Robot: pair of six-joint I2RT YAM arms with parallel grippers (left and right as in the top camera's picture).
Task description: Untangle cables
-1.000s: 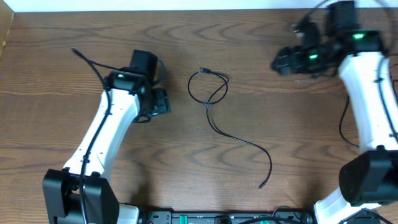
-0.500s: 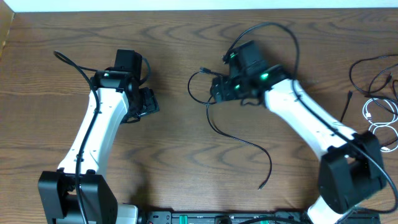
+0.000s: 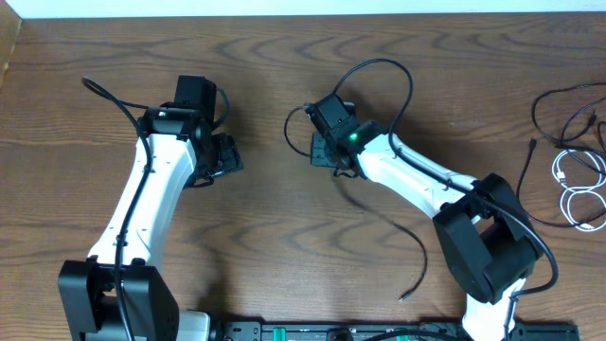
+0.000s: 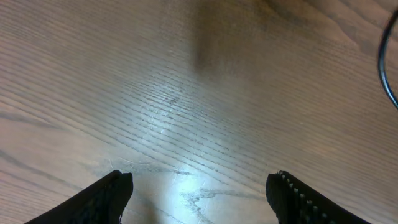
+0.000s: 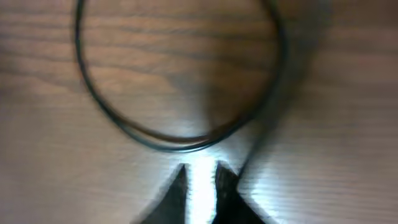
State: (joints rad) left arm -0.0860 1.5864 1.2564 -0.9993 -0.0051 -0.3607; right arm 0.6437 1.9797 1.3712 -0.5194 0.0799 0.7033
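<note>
Since the frame half a second earlier, the right gripper (image 3: 321, 150) has moved a little toward the left edge and now sits over the loop of the black cable (image 3: 421, 254). The free tail of this cable has also slid nearer to the front edge. The left arm has not moved.

From overhead, the black cable lies in the middle of the worktop (image 3: 275, 246). Its loop is toward the back, and its tail curves down to the front edge, right of centre. The left gripper (image 3: 224, 156) hangs left of the loop and does not touch it. At the right edge lie several other black cables (image 3: 554, 99) and, just in front of them, a coiled white cable (image 3: 566, 186).

At the left wrist, the left gripper (image 4: 199, 190) is spread wide over bare wood. Only an arc of the black cable (image 4: 384, 74) shows at the upper right.

The right wrist picture is blurred. The fingers (image 5: 177, 186) of the right gripper (image 5: 200, 180) stand close, with only a narrow slit between them. The loop of the black cable (image 5: 168, 143) lies just past the tips, and one strand runs beside the right finger. I cannot tell if the cable is pinched.
</note>
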